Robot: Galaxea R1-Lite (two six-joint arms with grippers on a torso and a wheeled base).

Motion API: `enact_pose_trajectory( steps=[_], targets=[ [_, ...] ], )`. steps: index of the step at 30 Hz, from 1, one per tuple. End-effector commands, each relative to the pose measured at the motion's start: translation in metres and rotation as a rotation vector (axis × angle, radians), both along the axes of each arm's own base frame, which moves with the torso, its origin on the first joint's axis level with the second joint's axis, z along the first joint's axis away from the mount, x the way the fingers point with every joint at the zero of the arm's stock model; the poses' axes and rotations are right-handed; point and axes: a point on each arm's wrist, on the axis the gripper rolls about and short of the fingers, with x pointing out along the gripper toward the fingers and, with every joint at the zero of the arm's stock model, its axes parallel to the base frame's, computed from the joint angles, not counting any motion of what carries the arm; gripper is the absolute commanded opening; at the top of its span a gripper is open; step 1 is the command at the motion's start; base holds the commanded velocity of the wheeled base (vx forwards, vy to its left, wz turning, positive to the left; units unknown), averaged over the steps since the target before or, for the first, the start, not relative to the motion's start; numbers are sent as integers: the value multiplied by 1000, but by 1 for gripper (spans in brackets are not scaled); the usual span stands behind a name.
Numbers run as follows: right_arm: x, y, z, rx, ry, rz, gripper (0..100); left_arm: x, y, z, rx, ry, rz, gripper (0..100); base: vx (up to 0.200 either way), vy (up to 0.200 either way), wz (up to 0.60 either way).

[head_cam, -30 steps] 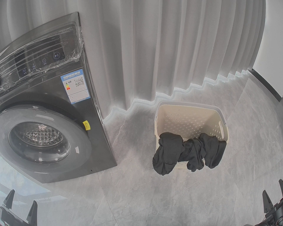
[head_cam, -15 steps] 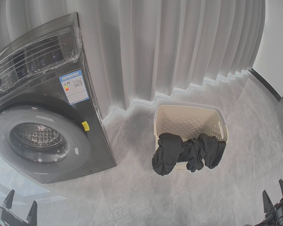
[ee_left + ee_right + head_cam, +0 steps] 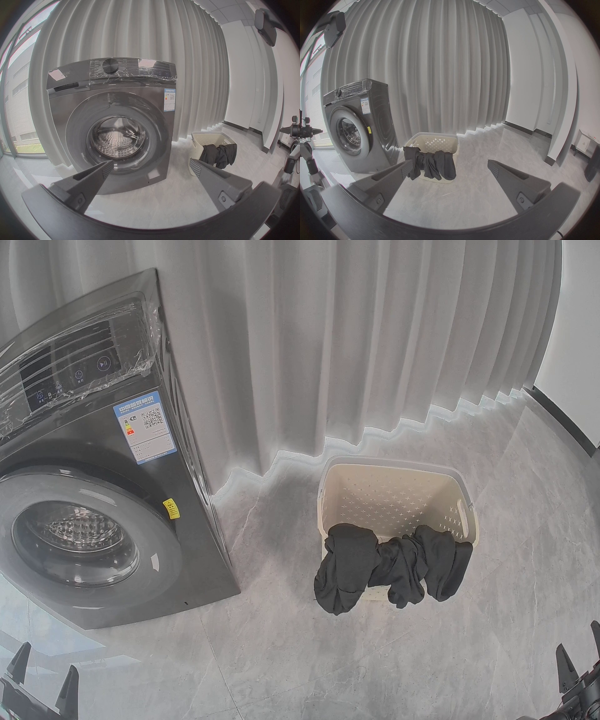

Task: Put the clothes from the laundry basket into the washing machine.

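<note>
Two claws: left claw [image 3: 150,162] and right claw [image 3: 449,162], both spread wide, gripping nothing.
Black clothes [image 3: 387,568]: draped over the near rim of the cream laundry basket [image 3: 390,462].
Basket position: on the grey floor [image 3: 312,665], right of the washing machine [image 3: 187,534].
Machine door: shut.

Dark grey left tool [image 3: 150,162], tapered fingers [image 3: 90,181]

Dark clothes [image 3: 431,164] drape over the near rim of a cream laundry basket [image 3: 437,141], which stands on the grey floor [image 3: 493,150] near a grey washing machine [image 3: 359,125] with its door shut. White curtains [image 3: 440,72] hang behind both. The right gripper [image 3: 450,165] hovers in the foreground, fingers spread wide, holding nothing.
</note>
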Motion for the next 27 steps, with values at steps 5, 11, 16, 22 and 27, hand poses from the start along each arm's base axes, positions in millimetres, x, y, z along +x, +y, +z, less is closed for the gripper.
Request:
enact_pose_trajectory(
  steps=[5,11,16,22,27],
  targets=[
    [1,0,-5,0,16,1,100,0,0,-5,0,4,1,100,0,-200,0],
    [1,0,-5,0,16,1,100,0,0,-5,0,4,1,100,0,0,0],
    [1,0,-5,0,16,1,100,0,0,-5,0,4,1,100,0,0,0],
    [1,0,-5,0,16,1,100,0,0,-5,0,4,1,100,0,-167,0],
    [1,0,-5,0,16,1,100,0,0,-5,0,4,1,100,0,-40,0]
  ],
)
